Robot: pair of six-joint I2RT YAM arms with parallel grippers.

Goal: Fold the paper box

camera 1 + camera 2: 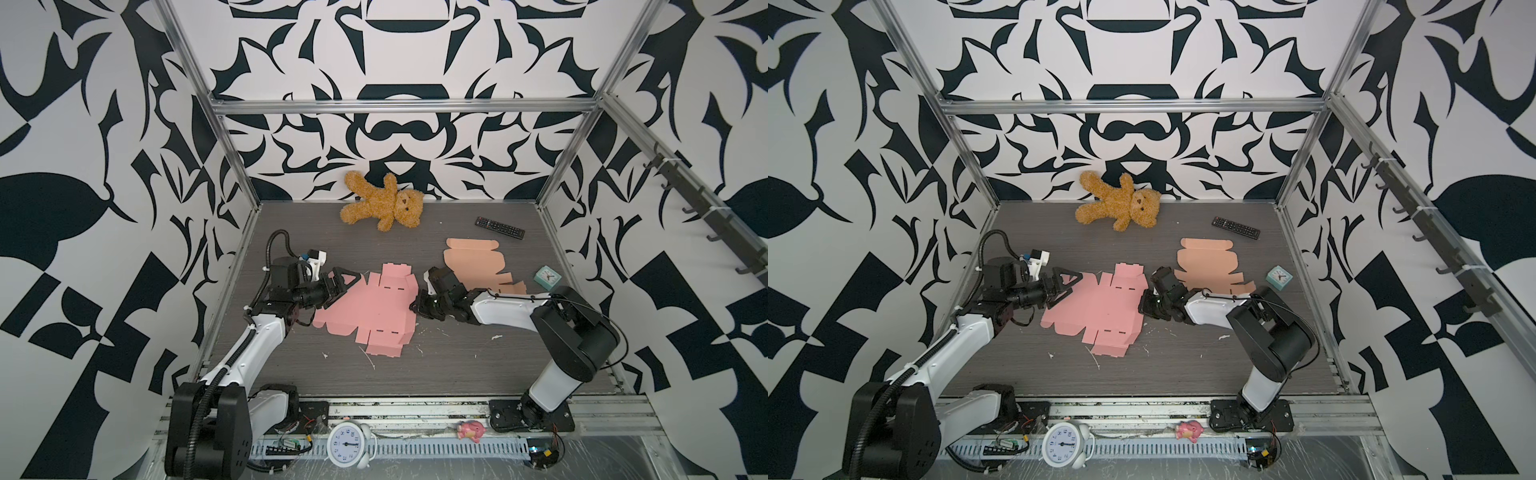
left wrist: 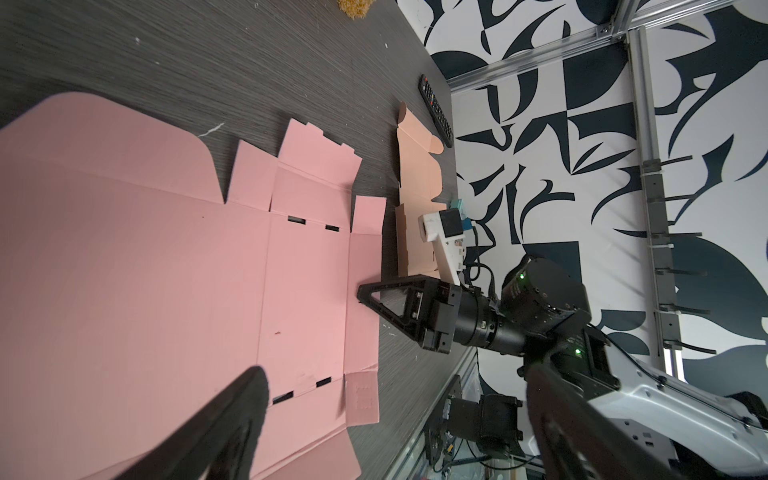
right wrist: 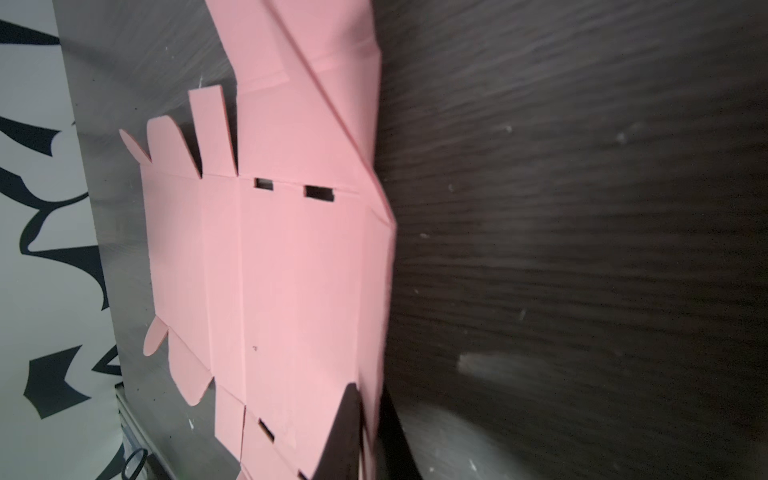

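The pink paper box [image 1: 365, 311] is lying as a flat blank in the middle of the table [image 1: 457, 365]. The right gripper [image 3: 370, 436] is pinching its right edge panel with the jaws drawn together. The wrist view is blurred there, so how deep the bite goes is hard to tell. The left gripper [image 1: 347, 289] is hovering spread wide over the blank's left part, gripping nothing.

To do this step well, the right arm should be swinging the panel up along its scored crease, while the left gripper is pressing the base flat so that the blank is not sliding.

Lying on the table:
- two blanks, the pink one and a peach blank [image 1: 473, 259]
- one teddy bear [image 1: 384, 203]
- one remote [image 1: 500, 227]
- one small teal clock [image 1: 547, 277]

Sitting at the near rail:
- one white alarm clock [image 1: 348, 444]
- one pink toy [image 1: 469, 430]
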